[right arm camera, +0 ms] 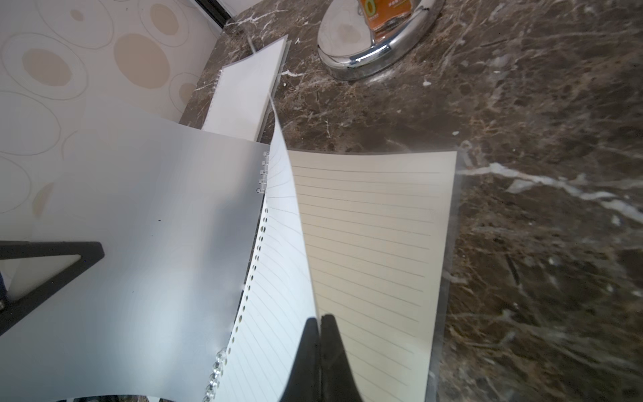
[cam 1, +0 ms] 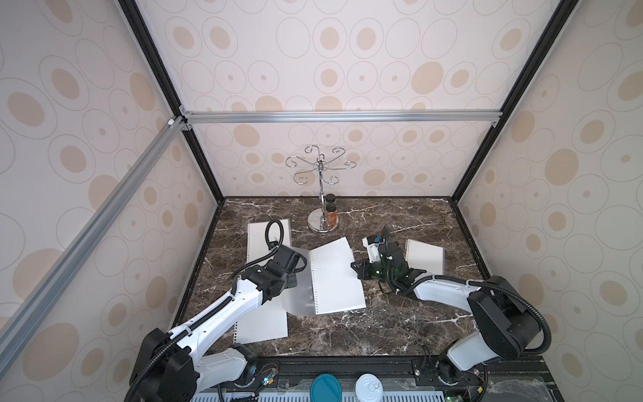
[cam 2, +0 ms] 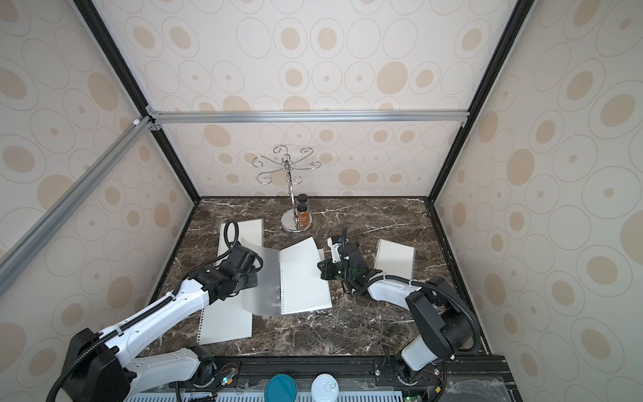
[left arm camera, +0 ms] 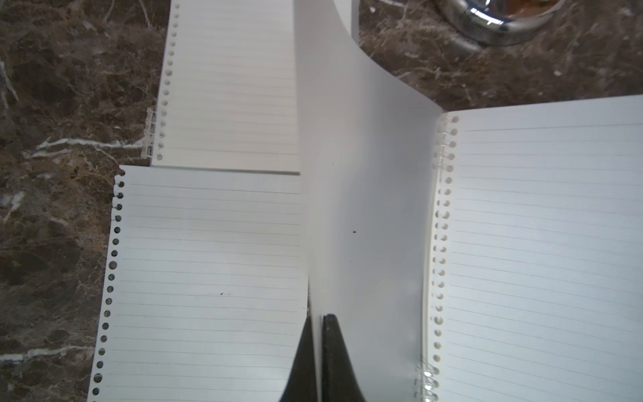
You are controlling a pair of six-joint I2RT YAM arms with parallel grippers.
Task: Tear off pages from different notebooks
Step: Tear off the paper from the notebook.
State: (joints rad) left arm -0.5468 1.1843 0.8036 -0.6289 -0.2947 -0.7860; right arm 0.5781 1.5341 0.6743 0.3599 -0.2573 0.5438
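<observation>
Though the left arm [cam 1: 240,302] hides part of a loose page [cam 1: 264,323], left hand [left arm camera: 318,334] grips the cover [left arm camera: 365,209], right hand [right arm camera: 319,334] a lifted page [right arm camera: 278,278]; notebook [cam 1: 337,278] lies twelve-to-six.

Oval-patterned walls [cam 1: 330,52], dark marble tabletop [cam 1: 400,313]

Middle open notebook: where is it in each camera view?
In a top view: open notebook, central, in front of the chrome stand base.
In a top view: same place.
Left wrist: its lined page beside the lifted cover.
Right wrist: its lined block under the lifted page.
Shared landmark: that stand base.
</observation>
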